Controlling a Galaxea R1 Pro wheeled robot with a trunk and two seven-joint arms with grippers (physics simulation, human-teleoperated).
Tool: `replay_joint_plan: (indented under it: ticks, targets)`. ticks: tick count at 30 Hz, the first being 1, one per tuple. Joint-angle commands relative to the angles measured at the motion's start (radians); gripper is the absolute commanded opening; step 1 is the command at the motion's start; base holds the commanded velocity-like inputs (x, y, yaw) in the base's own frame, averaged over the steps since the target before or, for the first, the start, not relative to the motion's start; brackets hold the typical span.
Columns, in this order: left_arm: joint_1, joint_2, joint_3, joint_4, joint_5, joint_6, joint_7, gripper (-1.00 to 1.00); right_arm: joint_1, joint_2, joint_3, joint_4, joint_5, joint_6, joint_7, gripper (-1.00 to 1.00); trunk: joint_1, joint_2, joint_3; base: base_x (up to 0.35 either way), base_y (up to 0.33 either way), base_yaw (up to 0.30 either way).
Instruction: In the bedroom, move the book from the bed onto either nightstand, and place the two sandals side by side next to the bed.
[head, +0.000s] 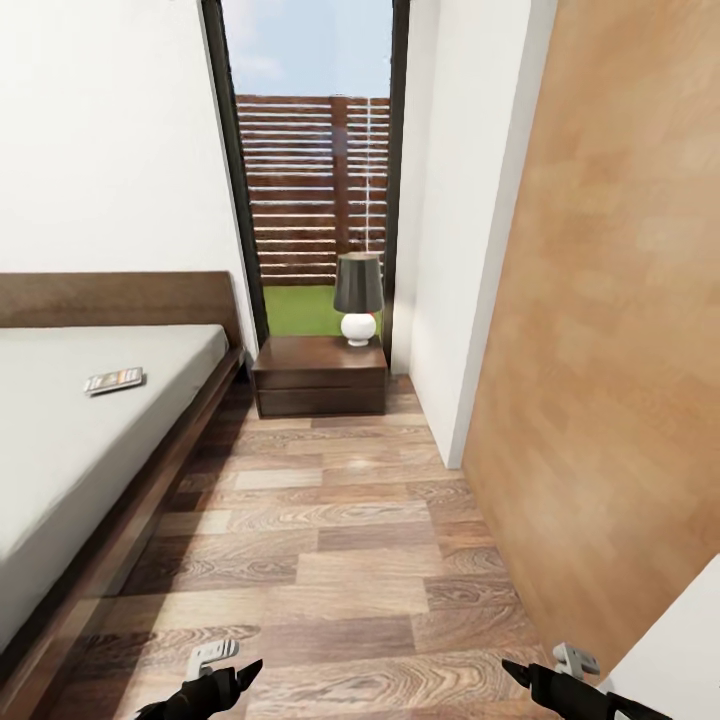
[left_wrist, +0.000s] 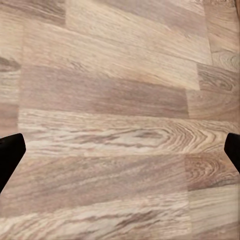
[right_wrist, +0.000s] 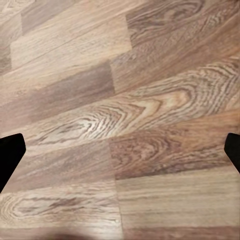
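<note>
Book (head: 114, 381) lies on bed (head: 60, 440); nightstand (head: 320, 375) beyond; both jaws apparently apart, empty.

both grippers, left (head: 225, 680) and right (head: 540, 675), low, jaws wide apart

Right wrist view: wood-plank floor (right_wrist: 125, 110), light brown with darker boards mixed in, strong swirling grain on the middle planks. Two black fingertips (right_wrist: 10, 155) of the right gripper (right_wrist: 120, 155) sit at opposite edges (jaws spread wide, nothing between them but bare floor).
</note>
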Motion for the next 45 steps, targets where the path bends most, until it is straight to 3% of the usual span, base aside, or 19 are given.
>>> replay_joint_plan:
  ticks: [1, 45]
  targets:
    - [-0.001, 0.0, 0.007, 0.001, -0.011, -0.006, -0.002, 1.0, -0.002, 0.001, 0.009, 0.004, -0.008, -0.003, 0.006, 1.0, -0.004, 0.007, 0.002, 0.0, 0.0, 0.0]
    - [-0.001, 0.0, 0.007, 0.001, -0.011, -0.006, -0.002, 1.0, -0.001, 0.002, 0.009, 0.004, -0.007, -0.003, 0.006, 1.0, -0.173, 0.315, 0.14, 0.0, 0.0, 0.0]
